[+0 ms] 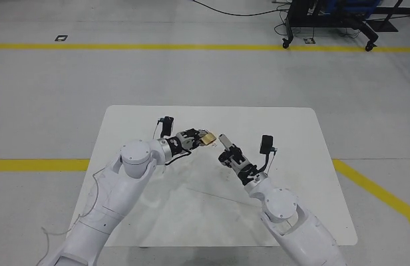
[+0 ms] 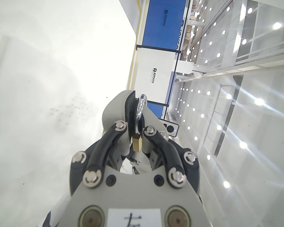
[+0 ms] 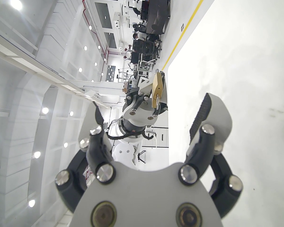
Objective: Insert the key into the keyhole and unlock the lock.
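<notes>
Both fingers [image 2: 114,109] of my left gripper [image 2: 138,106] pinch the small brass padlock with silver shackle [image 2: 137,144], held over the white table [image 1: 291,133] just left of the top view's centre, a small silver key [image 3: 157,100] in its keyhole. My right gripper [image 1: 225,141] gapes wide, empty, just beside it.

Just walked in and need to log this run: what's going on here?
The left gripper is shut on a brass padlock, holding it over the white table. A small silver piece, likely the key, sticks out of its keyhole end. The right gripper is open and empty, facing the padlock with a gap between them.
</notes>
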Action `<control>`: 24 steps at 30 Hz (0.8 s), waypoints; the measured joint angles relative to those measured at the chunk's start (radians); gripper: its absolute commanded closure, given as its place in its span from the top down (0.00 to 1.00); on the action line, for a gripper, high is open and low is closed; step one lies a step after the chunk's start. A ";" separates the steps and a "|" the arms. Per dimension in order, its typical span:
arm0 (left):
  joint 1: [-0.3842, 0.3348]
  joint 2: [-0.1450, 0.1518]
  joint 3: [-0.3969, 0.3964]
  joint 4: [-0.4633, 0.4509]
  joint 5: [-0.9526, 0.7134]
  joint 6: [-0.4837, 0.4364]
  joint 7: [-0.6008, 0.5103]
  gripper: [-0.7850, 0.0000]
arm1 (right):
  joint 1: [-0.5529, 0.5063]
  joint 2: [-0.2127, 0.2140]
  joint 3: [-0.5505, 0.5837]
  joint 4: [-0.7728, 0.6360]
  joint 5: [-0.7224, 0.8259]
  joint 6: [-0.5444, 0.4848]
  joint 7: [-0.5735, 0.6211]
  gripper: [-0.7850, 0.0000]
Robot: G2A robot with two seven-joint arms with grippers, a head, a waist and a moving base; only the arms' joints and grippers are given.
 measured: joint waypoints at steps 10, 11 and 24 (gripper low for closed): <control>-0.046 -0.014 0.008 0.113 -0.129 0.200 -0.057 0.00 | -0.059 0.005 0.095 -0.088 0.139 -0.067 0.037 1.00; -0.051 -0.016 0.009 0.124 -0.149 0.211 -0.071 0.00 | -0.079 0.008 0.122 -0.112 0.179 -0.089 0.062 1.00; -0.100 -0.044 0.026 0.270 -0.423 0.305 -0.312 0.00 | -0.126 0.014 0.162 -0.141 0.292 -0.170 0.295 0.00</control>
